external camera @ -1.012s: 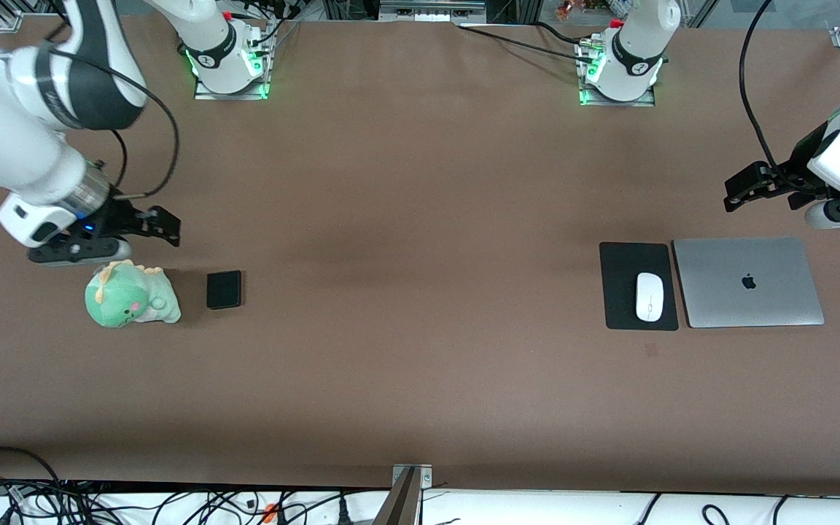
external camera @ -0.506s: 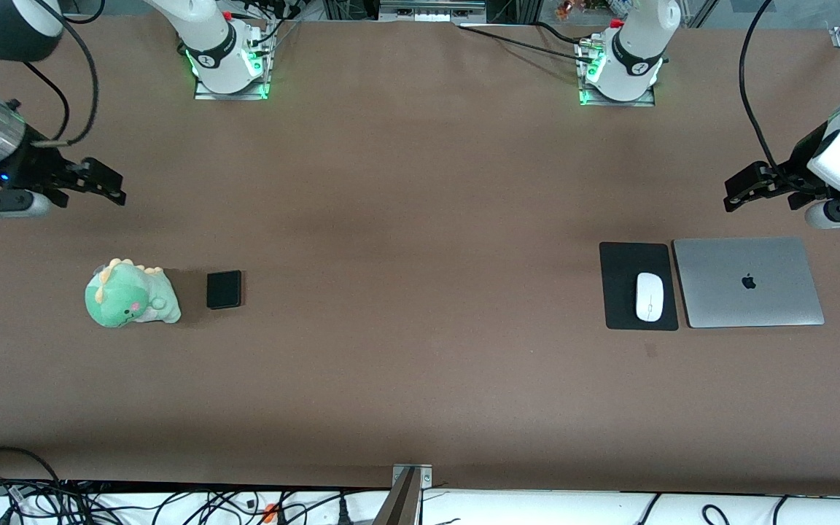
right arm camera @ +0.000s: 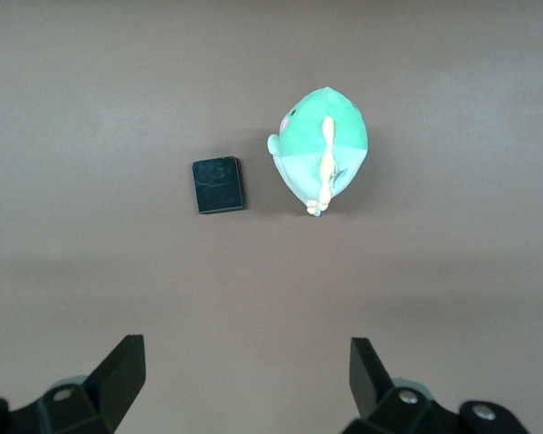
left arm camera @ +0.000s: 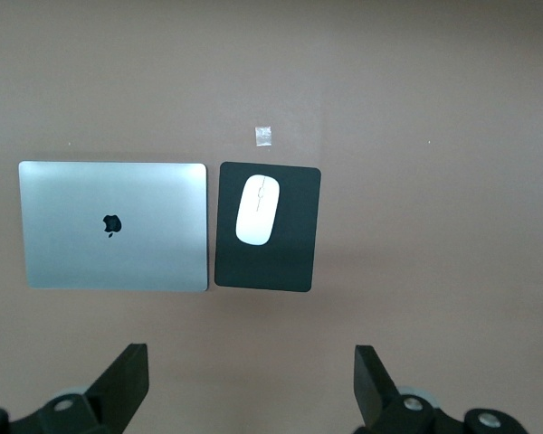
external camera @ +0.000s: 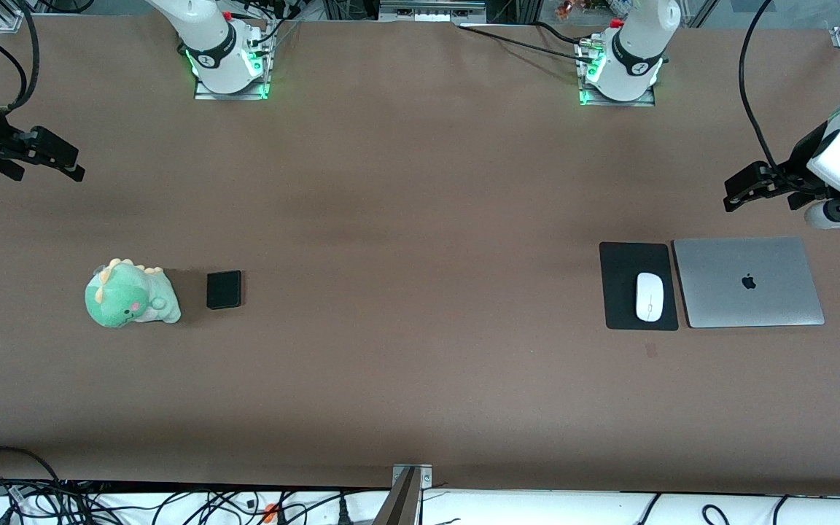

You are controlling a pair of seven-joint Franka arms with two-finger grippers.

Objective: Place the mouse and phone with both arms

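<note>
I see both placed — mouse (external camera: 649, 296) on its pad (external camera: 620, 292), phone (external camera: 224, 289) beside plush (external camera: 130, 294); left end effector (left arm camera: 249, 384) and right end effector (right arm camera: 244, 380) gape, probably retired.

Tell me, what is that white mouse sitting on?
The mouse lies on a black mouse pad, which rests flat on the brown table beside a closed silver laptop. The part of the pad directly beneath the mouse is covered.

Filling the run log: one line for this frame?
mouse: on pad | phone: on table beside plush | left end effector: open, empty | right end effector: open, empty
</note>
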